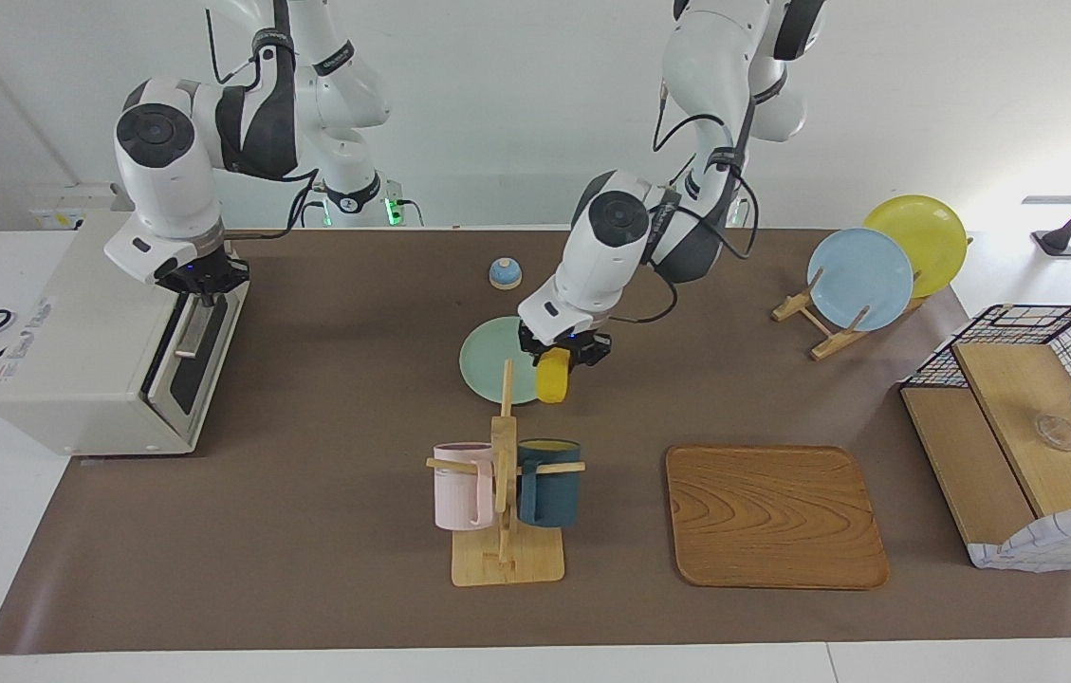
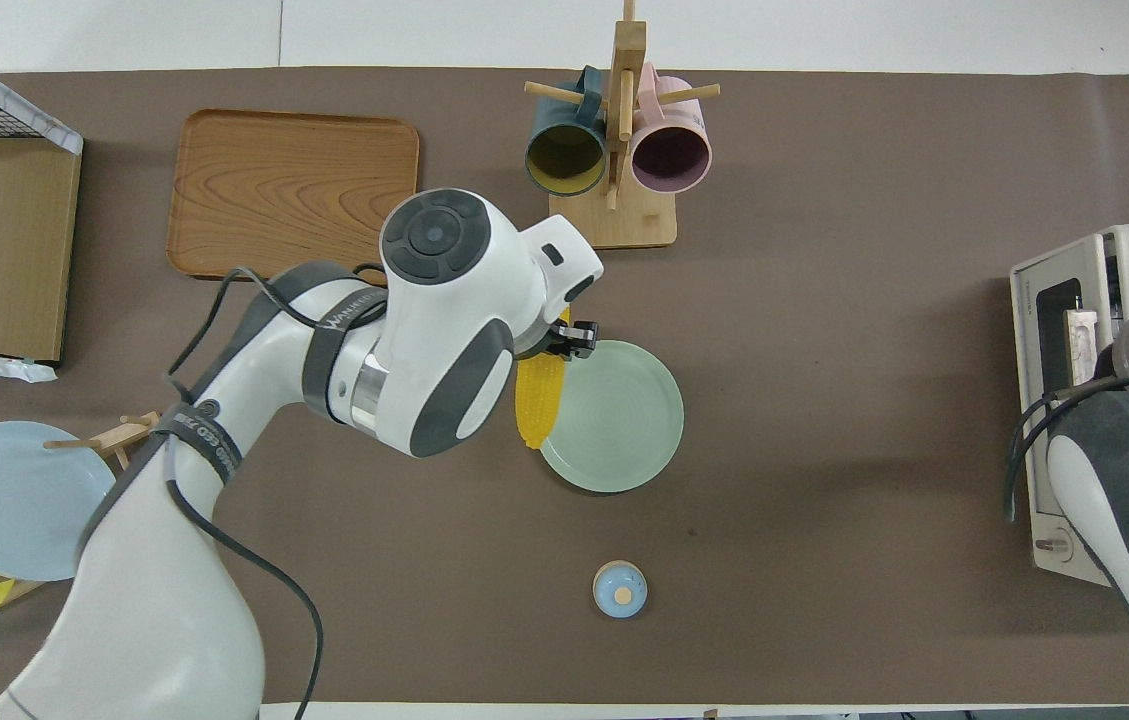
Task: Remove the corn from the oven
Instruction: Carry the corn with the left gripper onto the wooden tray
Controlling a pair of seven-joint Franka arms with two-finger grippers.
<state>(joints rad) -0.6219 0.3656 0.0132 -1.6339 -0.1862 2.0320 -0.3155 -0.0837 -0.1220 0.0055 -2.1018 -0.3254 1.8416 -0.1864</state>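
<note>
The yellow corn (image 1: 552,377) hangs from my left gripper (image 1: 562,355), which is shut on it just above the edge of a pale green plate (image 1: 489,372). Seen from overhead, the corn (image 2: 536,400) overlaps that plate's rim (image 2: 614,470) on the side toward the left arm's end. The off-white oven (image 1: 84,323) stands at the right arm's end, its glass door tilted almost closed. My right gripper (image 1: 203,281) is shut and rests at the door's upper edge. In the overhead view the oven (image 2: 1064,400) shows partly under the right arm.
A mug rack (image 1: 505,503) with a pink and a dark blue mug stands farther from the robots than the plate. Beside it lies a wooden tray (image 1: 775,517). A plate stand (image 1: 862,275) and a wire basket (image 1: 1038,417) fill the left arm's end. A small blue dome (image 1: 505,273) sits nearer the robots.
</note>
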